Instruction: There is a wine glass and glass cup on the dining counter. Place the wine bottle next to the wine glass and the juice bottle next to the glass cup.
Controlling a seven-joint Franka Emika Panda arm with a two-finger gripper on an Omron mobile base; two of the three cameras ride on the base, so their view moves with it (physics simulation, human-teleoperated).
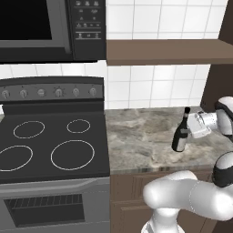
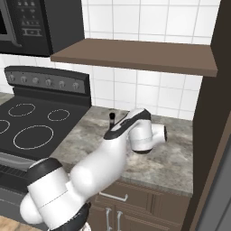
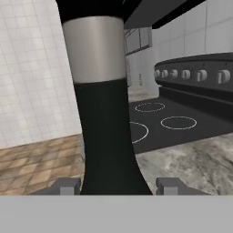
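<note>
Locate the tall, slim, dark green-black wine bottle (image 1: 181, 134) with a long neck, dark cap and pale label. It stands upright on the grey-beige marbled stone counter (image 1: 136, 136) beside the black electric stove (image 1: 50, 141), toward the counter's right side and nearer its front edge than the white tiled wall (image 1: 150, 86).

Observe the two-finger gripper (image 1: 187, 132) on the white arm. It reaches in from the right, roughly level, and meets the bottle at its upper body. In the hand view, the bottle (image 3: 102, 113) stands directly between the two small dark fingertips (image 3: 66, 185), with its pale label band above and its dark body widening down to the fingertips. The fingers sit on either side of the bottle, well above its base. You can read this as the pincer clamped on the bottle; the bottle's base appears to rest on the stone in the left base view.

In the right base view, the arm covers most of the bottle; its dark cap and neck (image 2: 111, 119) show above the wrist.

Note the brown wooden shelf (image 1: 168, 51) above the counter and the black microwave (image 1: 50, 29) above the stove.
</note>
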